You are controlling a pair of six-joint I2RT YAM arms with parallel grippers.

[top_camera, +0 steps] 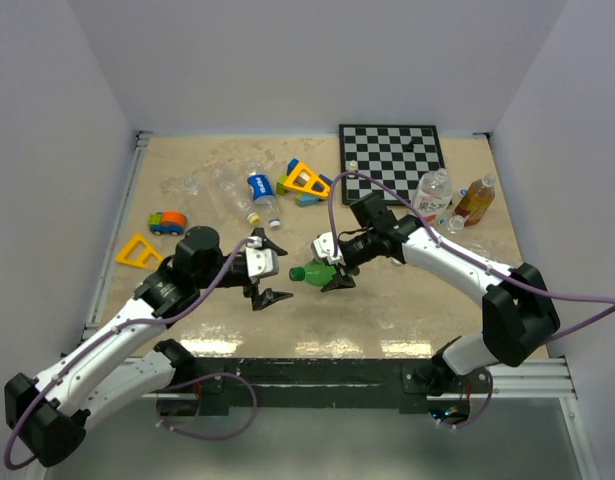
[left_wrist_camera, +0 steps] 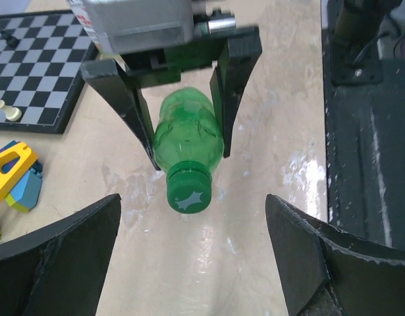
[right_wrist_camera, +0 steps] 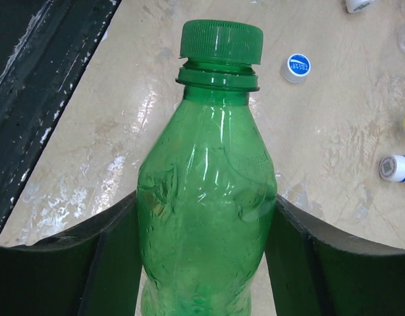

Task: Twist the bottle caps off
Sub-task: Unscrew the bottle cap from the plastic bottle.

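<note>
Mid-table: green bottle (top_camera: 309, 272) held sideways, green cap (left_wrist_camera: 187, 193) on.
Right gripper (top_camera: 334, 268) is clamped around the green bottle's body. In the top view the green cap points to 9 o'clock. Left gripper (left_wrist_camera: 192, 253) sits at 9 o'clock of the cap, fingers wide apart, just short of it without touching. In the right wrist view a loose blue-and-white cap (right_wrist_camera: 296, 67) lies on the table (top_camera: 407, 310) at 1 o'clock.

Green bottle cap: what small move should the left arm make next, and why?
Probably ease the left tool forward until its open fingers straddle the green cap: it is still on and lies ahead of them, while the right tool grips the green bottle.
</note>
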